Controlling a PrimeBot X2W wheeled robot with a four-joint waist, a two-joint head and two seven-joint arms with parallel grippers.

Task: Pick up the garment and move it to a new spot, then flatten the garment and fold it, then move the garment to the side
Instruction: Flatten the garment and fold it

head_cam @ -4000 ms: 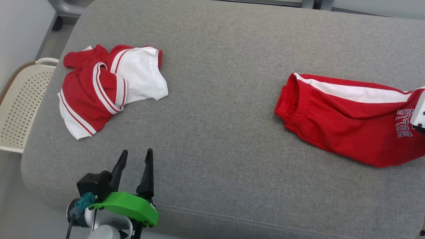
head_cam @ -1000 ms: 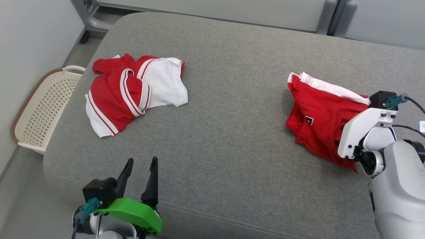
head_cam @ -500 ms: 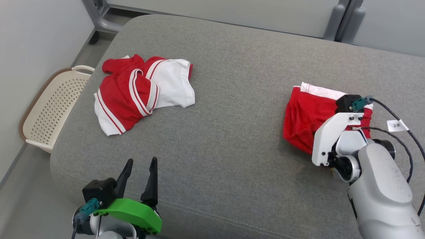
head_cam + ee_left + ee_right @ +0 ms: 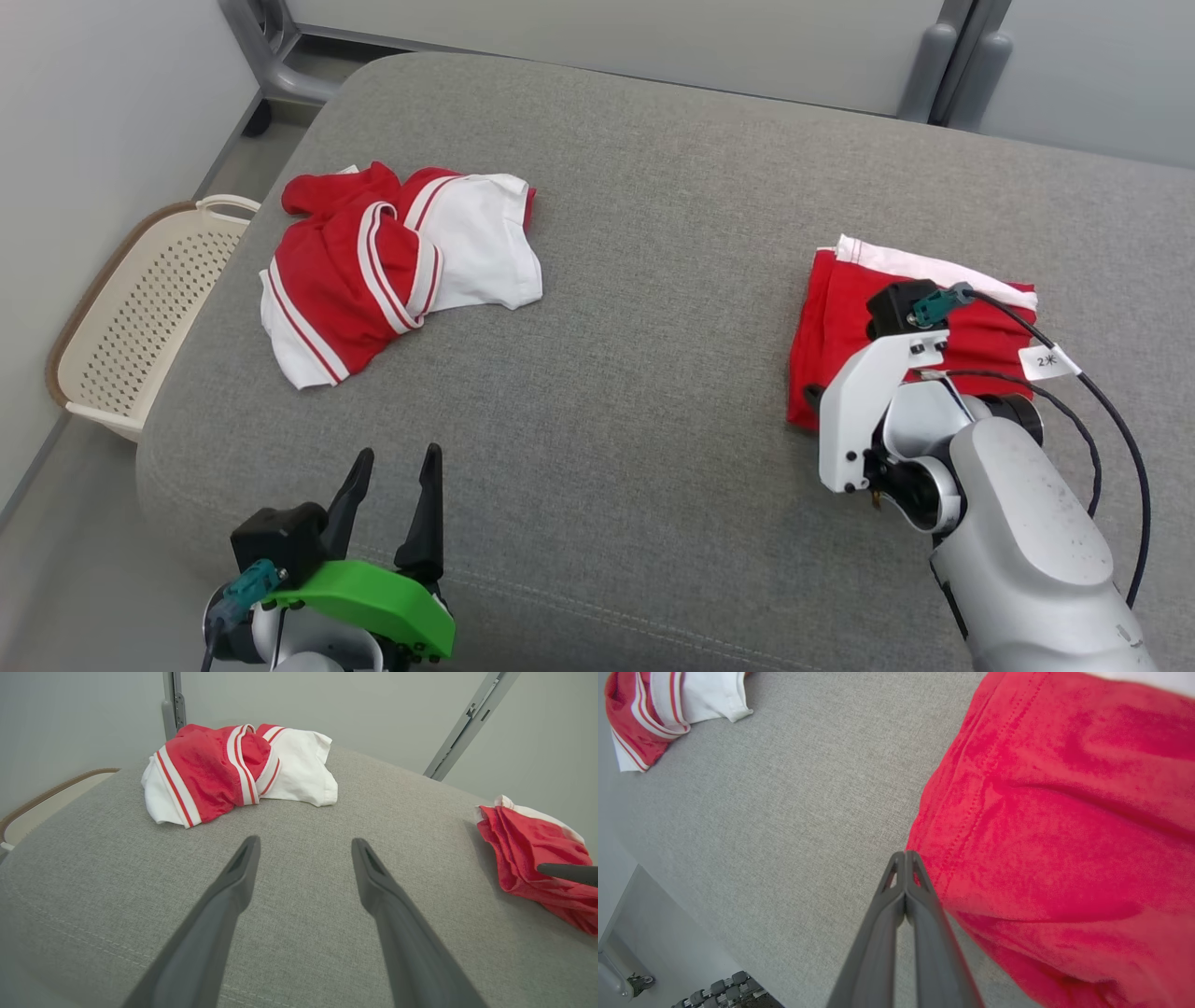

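Right wrist view: the right gripper [image 4: 905,856], its fingers pressed together with no cloth visibly between them, points tip-first at the edge of the folded red garment [image 4: 1055,826]. The garment spreads ahead and to the right on the grey cushion [image 4: 808,788]. The left gripper [image 4: 392,462] (fingers spread wide, empty) hovers well apart, so the right arm is nearer.
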